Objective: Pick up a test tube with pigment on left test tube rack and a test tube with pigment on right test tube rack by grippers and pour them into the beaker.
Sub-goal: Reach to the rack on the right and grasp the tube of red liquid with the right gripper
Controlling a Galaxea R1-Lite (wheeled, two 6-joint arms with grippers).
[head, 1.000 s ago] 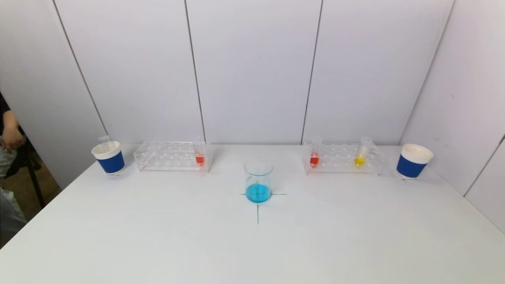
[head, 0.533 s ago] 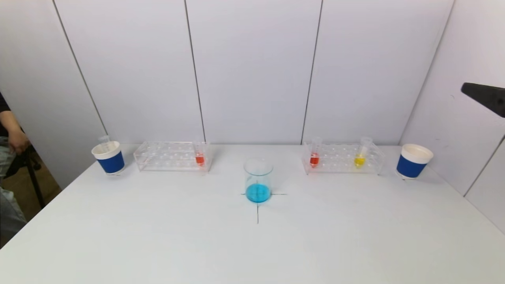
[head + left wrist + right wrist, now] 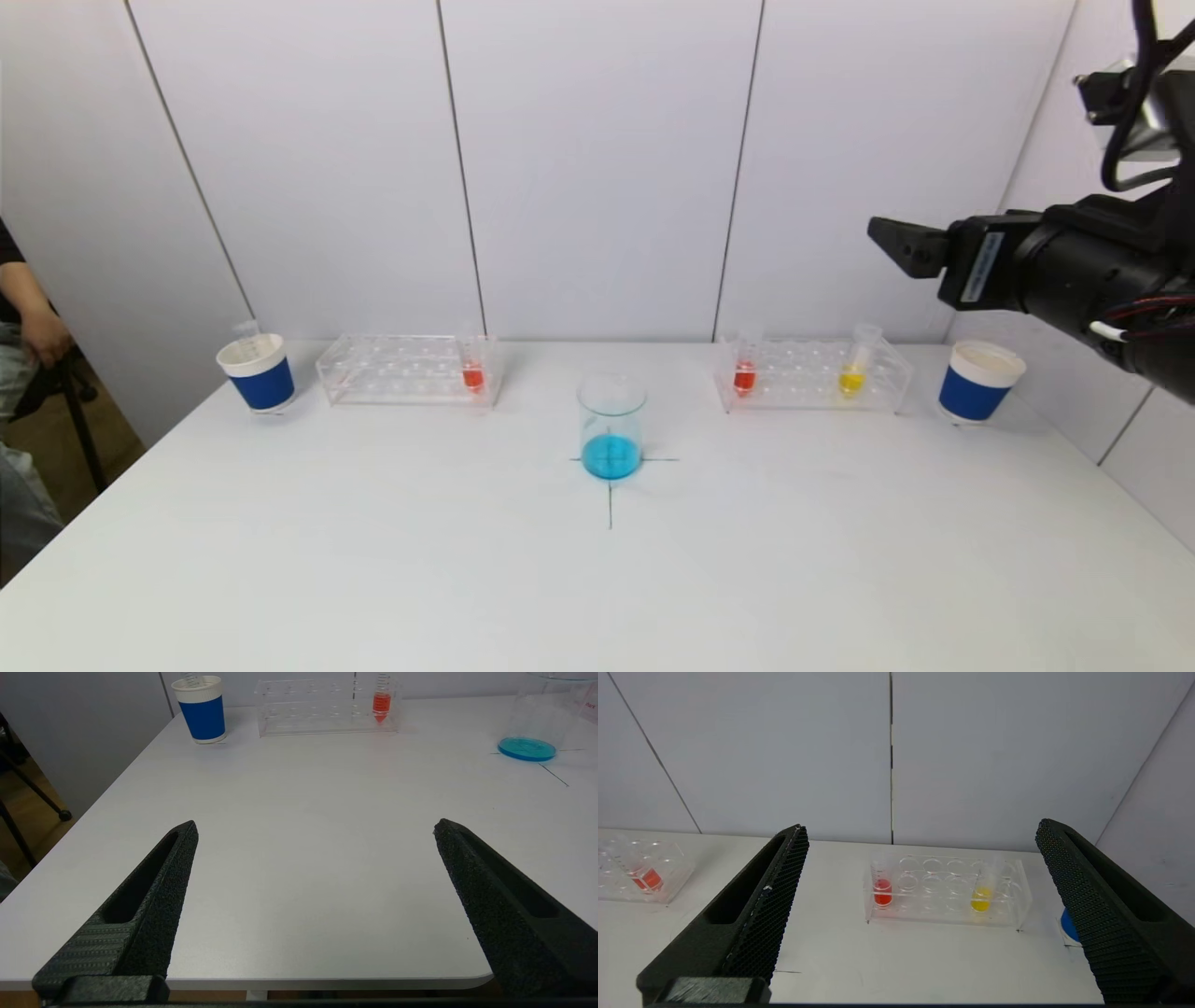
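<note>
The left test tube rack holds one test tube of red pigment. A red tube and a yellow tube stand in the right test tube rack. The glass beaker, with blue liquid at its bottom, stands on a cross mark between the racks. My right gripper hangs high above the table's right side; its wrist view shows it open and empty, facing the right rack. My left gripper, outside the head view, is open and empty over the table's near left edge.
A blue and white paper cup with an empty tube in it stands left of the left rack. A second cup stands right of the right rack. A person sits beyond the table's left edge. White walls close the back and right.
My right arm has come into the head view from the right and moved leftward, high above the right cup. The tubes, racks and beaker have not moved.
</note>
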